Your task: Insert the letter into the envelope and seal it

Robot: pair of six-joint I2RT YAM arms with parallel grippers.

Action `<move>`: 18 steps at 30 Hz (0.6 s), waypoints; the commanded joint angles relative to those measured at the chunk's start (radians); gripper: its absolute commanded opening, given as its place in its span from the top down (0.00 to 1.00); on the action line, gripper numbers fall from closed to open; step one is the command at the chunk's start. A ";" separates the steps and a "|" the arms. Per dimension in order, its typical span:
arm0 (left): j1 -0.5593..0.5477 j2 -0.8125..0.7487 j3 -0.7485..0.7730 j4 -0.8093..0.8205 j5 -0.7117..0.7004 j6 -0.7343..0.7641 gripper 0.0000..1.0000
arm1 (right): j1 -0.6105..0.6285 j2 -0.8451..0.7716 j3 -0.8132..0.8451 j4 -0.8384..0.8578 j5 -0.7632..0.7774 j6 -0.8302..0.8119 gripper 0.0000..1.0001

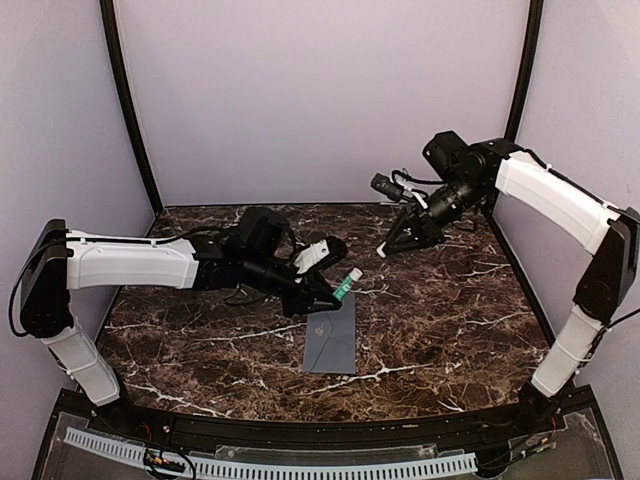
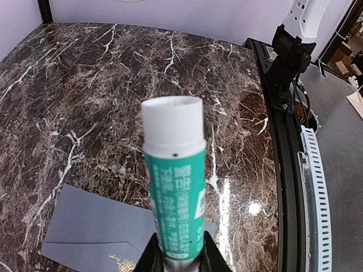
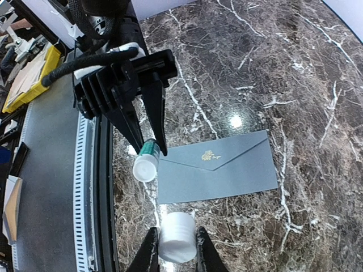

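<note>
Left gripper (image 2: pixel 178 258) is closed on a glue stick (image 2: pixel 173 187). The jaws are nearly together, pinching the green labelled body near its lower end. The white end of the stick sticks out past the fingertips.

In the top view this gripper sits mid-table, just past the far short edge of the envelope (image 1: pixel 332 345). The stick is tilted, white end pointing away and to the right. The stick is held up clear of the table (image 1: pixel 450 320) and the envelope.

Right gripper (image 3: pixel 174 249) is closed narrowly on a small white cap (image 3: pixel 177 237), which is held between the two fingertips. In the top view this arm is raised over the far right of the table, well apart from the envelope, with its camera looking down on the envelope and the left gripper.

The envelope lies flat on the marble table, centre-front, with its long side running away from the arm bases. It is grey-blue, and the flap is folded down onto the body. A small gold emblem (image 3: pixel 209 155) sits at the flap's tip. Neither gripper touches the envelope.
</note>
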 commanded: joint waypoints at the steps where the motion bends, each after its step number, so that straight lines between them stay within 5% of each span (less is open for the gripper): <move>1: -0.013 -0.004 0.035 -0.050 -0.010 0.030 0.90 | 0.026 0.037 0.049 -0.062 -0.115 -0.012 0.84; 18: -0.021 -0.029 0.040 -0.058 -0.008 0.032 0.90 | 0.081 0.111 0.083 -0.077 -0.108 0.002 0.83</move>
